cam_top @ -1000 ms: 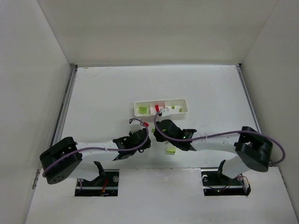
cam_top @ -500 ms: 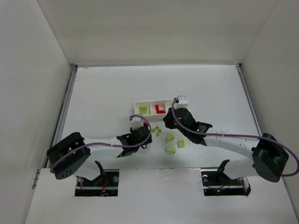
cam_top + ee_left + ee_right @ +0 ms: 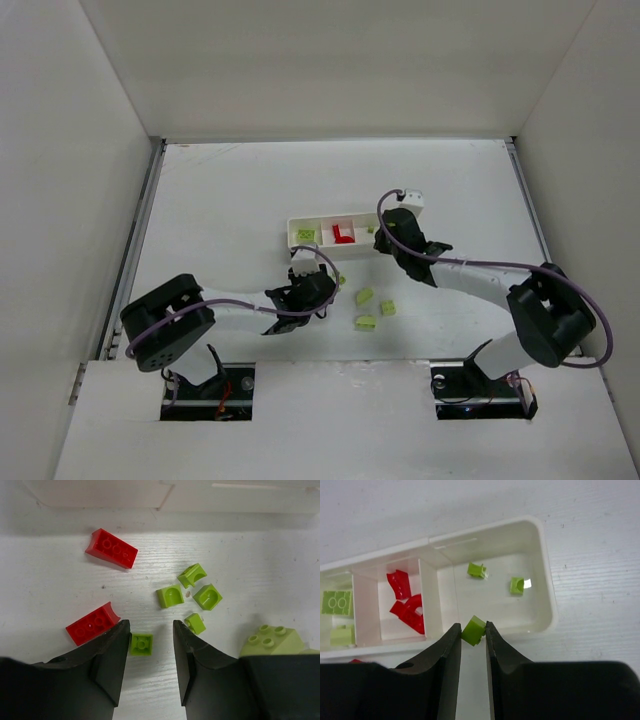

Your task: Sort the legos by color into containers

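Lime lego (image 3: pixel 473 630) nipped in R gripper (image 3: pixel 473 627) at tray rim (image 3: pixel 520 632); L gripper (image 3: pixel 150 626) ajar, unladen.

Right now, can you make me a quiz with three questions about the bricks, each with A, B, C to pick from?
1. Where in the white tray do the red bricks lie?
A. middle compartment
B. left end compartment
C. right end compartment

2. What colour is the brick pinched in the right tool?
A. red
B. blue
C. lime green

3. How is the left tool?
A. shut on a red brick
B. open, a small green brick between its fingers
C. shut on nothing

Answers:
1 A, red pieces sit only in the centre square.
2 C, the pinched piece is lime green.
3 B, the gap is wider than the brick.
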Motion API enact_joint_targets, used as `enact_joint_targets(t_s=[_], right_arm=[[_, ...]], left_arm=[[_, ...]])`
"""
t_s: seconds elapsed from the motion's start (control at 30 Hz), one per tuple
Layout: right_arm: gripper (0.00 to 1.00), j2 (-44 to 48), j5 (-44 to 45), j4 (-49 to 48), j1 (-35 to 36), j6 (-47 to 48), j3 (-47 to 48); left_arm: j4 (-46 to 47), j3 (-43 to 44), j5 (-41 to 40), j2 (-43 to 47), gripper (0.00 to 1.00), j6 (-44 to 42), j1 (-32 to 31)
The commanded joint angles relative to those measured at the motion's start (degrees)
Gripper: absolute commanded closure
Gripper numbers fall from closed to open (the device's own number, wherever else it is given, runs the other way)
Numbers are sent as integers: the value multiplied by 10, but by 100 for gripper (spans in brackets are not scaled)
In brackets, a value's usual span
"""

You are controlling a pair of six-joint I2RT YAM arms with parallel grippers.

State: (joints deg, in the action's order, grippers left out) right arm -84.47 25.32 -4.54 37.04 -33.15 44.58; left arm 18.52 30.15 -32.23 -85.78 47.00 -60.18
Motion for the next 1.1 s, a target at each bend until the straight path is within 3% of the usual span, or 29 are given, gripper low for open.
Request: enact_joint_targets(t_s=[0.0, 0.2, 0.37, 0.53, 0.83, 1.07], right_arm=[[71, -14, 14, -41, -10, 12, 44], [42, 5, 18, -48, -7, 15, 38], [41, 52, 22, -48, -6, 21, 11], [42, 92, 17, -44, -3, 23, -23], [42, 134, 11, -40, -2, 24, -46], [42, 168, 11, -36, -3, 20, -63]], left_arm=[[-42, -2, 9, -25, 62, -10, -1], [-38, 1, 9, -38, 65, -18, -3], [-57, 2, 15, -30, 68, -16, -9], [-87, -7, 3, -14, 64, -3, -9], [-138, 19, 2, -33, 70, -5, -26], [-158, 32, -1, -47, 83, -16, -30]])
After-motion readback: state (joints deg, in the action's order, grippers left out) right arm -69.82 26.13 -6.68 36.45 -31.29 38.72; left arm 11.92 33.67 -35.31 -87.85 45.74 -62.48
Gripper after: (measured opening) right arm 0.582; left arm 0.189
